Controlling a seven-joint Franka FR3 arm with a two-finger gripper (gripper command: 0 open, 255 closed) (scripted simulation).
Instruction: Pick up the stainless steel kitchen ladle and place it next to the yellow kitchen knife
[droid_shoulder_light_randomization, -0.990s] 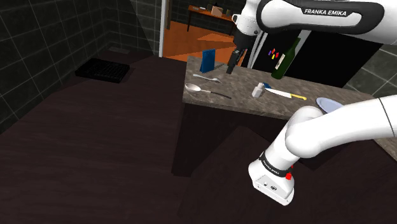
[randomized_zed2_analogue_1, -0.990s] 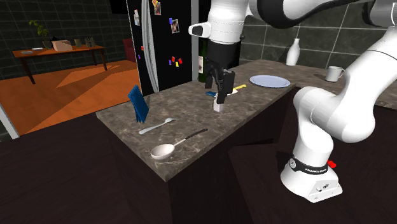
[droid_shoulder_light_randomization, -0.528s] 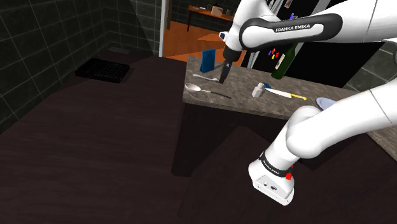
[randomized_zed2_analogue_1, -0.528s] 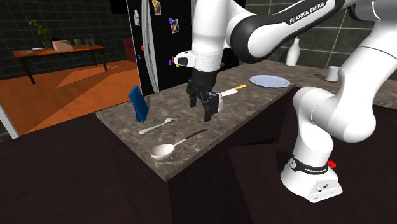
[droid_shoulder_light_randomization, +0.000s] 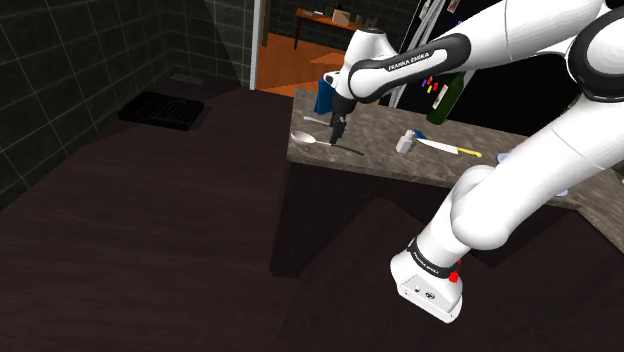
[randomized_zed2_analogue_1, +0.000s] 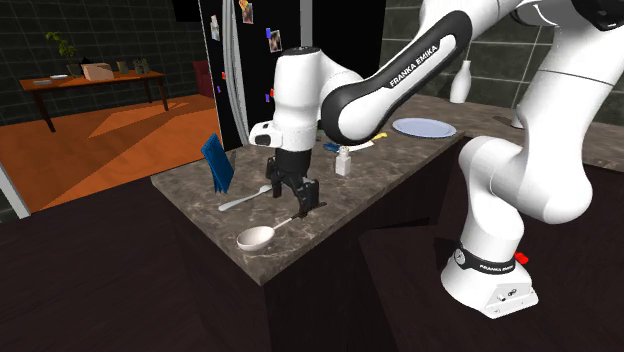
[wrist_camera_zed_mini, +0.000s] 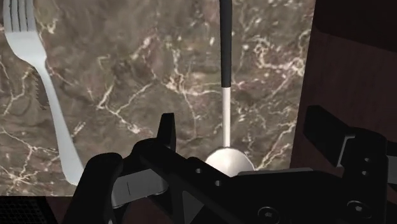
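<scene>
Marble counter (randomized_zed2_analogue_1: 190, 192), dark kitchen. Item: ladle (randomized_zed2_analogue_1: 274, 229), lay flat beside fork (wrist_camera_zed_mini: 52, 108), well apart from yellow knife (droid_shoulder_light_randomization: 452, 150). Gripper (randomized_zed2_analogue_1: 298, 204): fingers apart, nothing held; had swung over from knife end, now above ladle handle. Approx. status: approach done, grasp pending.

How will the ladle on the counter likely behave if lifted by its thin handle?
The ladle looks like one straight rigid piece, so it probably won't flex. Its bowl sits at one end, so a grasp on the dark handle may let it pivot bowl-down. That handle is narrow and smooth-looking, so it could slip.
</scene>
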